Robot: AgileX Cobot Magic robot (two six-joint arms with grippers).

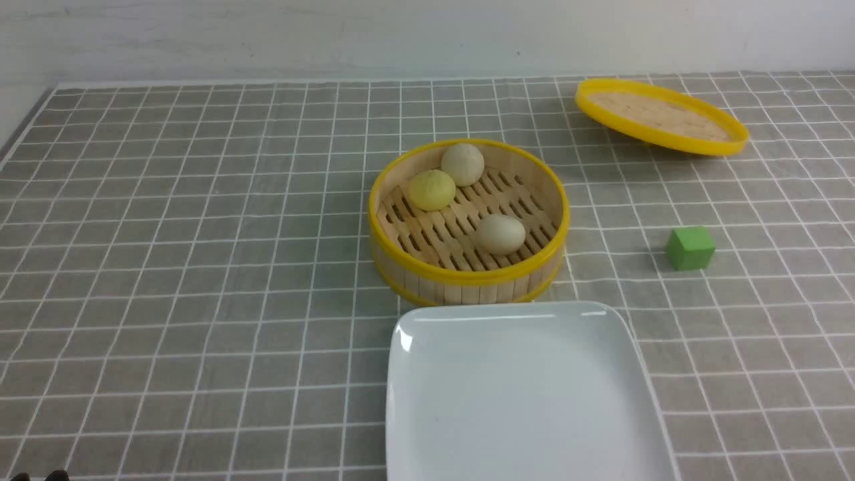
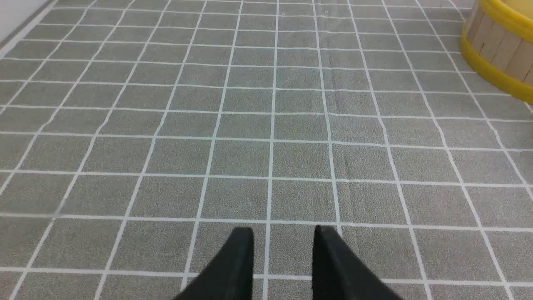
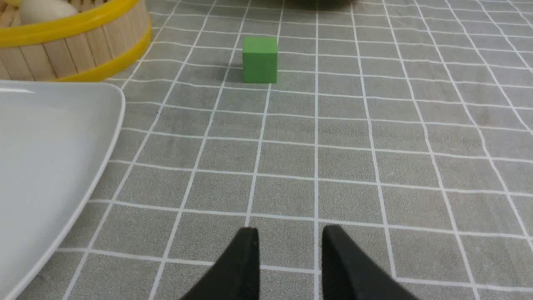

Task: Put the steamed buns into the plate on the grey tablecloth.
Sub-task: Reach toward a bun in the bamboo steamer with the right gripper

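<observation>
Three steamed buns lie in a bamboo steamer basket [image 1: 467, 274]: one yellow [image 1: 431, 190] and two pale, at the back [image 1: 463, 164] and at the front right [image 1: 499, 234]. The white square plate [image 1: 521, 401] sits empty on the grey tablecloth [image 1: 200, 234], just in front of the basket. My left gripper [image 2: 283, 233] hangs open over bare cloth, left of the basket [image 2: 499, 50]. My right gripper [image 3: 290, 233] is open too, low over the cloth beside the plate's right rim [image 3: 41, 158]. One pale bun [image 3: 43, 10] peeks over the basket rim. Neither gripper holds anything.
A green cube [image 1: 690, 248] stands on the cloth right of the basket, straight ahead of the right gripper [image 3: 260, 59]. The yellow-rimmed round lid [image 1: 661, 117] rests tilted at the back right. A white wall runs along the cloth's far edge.
</observation>
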